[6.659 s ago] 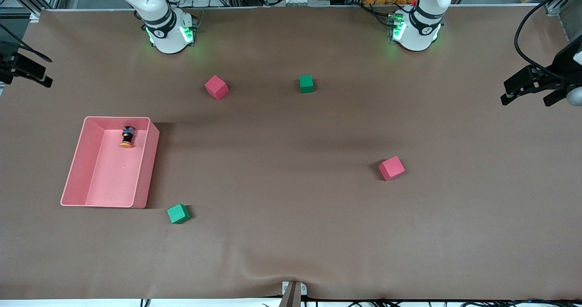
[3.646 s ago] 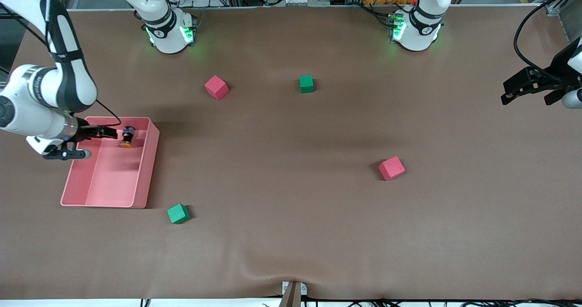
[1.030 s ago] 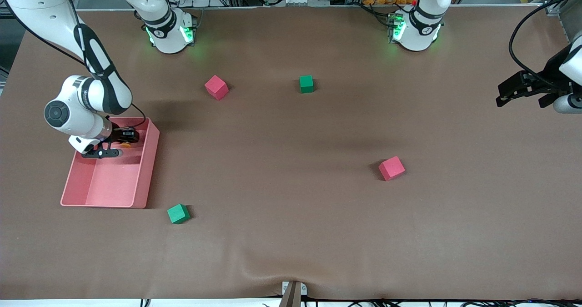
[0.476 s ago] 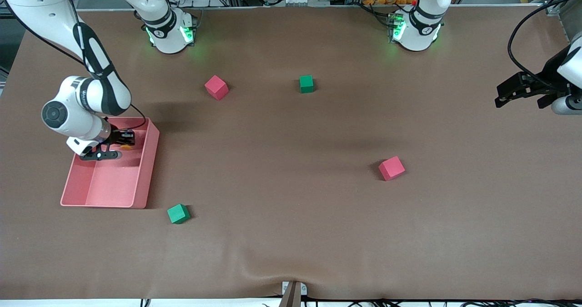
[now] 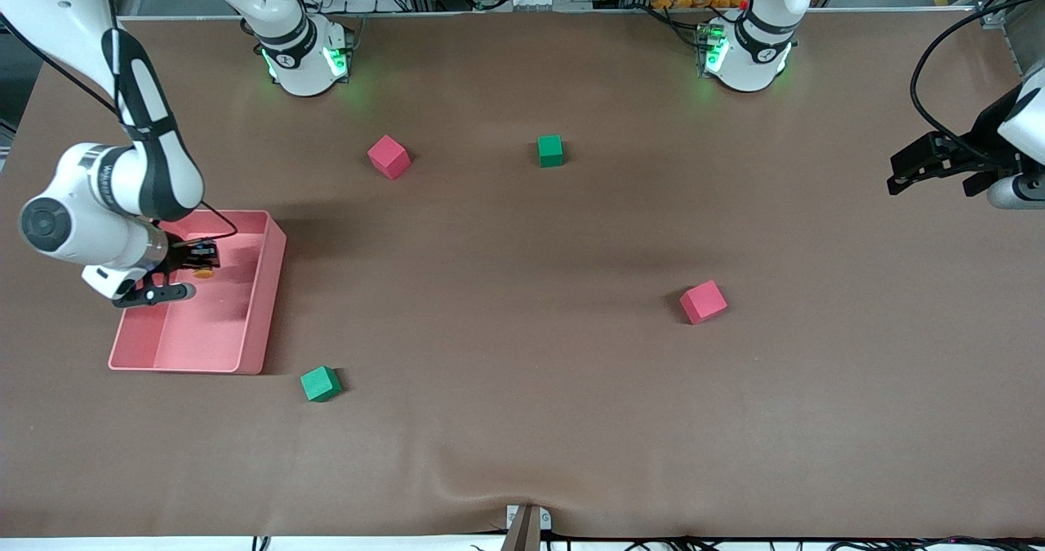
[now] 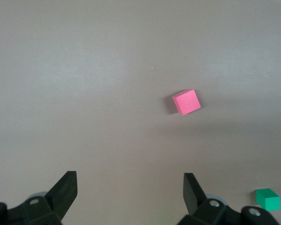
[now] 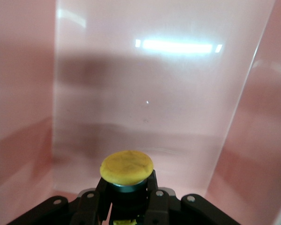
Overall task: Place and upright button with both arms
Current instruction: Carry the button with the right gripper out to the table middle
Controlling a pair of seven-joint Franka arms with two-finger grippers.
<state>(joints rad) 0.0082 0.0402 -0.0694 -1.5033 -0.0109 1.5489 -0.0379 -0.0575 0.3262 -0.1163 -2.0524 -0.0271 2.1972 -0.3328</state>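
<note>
My right gripper (image 5: 199, 259) is shut on the button (image 5: 203, 271), whose orange cap pokes out past the black fingers, and holds it over the pink tray (image 5: 260, 306). In the right wrist view the cap (image 7: 126, 168) sits between the fingers (image 7: 101, 186), with the gripper (image 7: 127, 187) over the tray's floor (image 7: 154, 103). My left gripper (image 5: 898, 177) is open and empty, waiting in the air over the left arm's end of the table. In the left wrist view its gripper (image 6: 130, 185) looks down on the table.
Two red cubes (image 5: 388, 157) (image 5: 703, 302) and two green cubes (image 5: 550, 150) (image 5: 320, 384) lie on the brown table. The left wrist view shows a red cube (image 6: 186, 101) and a green cube (image 6: 267, 198).
My right gripper reached into the pink tray, closed on the button and has drawn back with it toward the right arm's end of the tray. The left gripper hardly moved.
</note>
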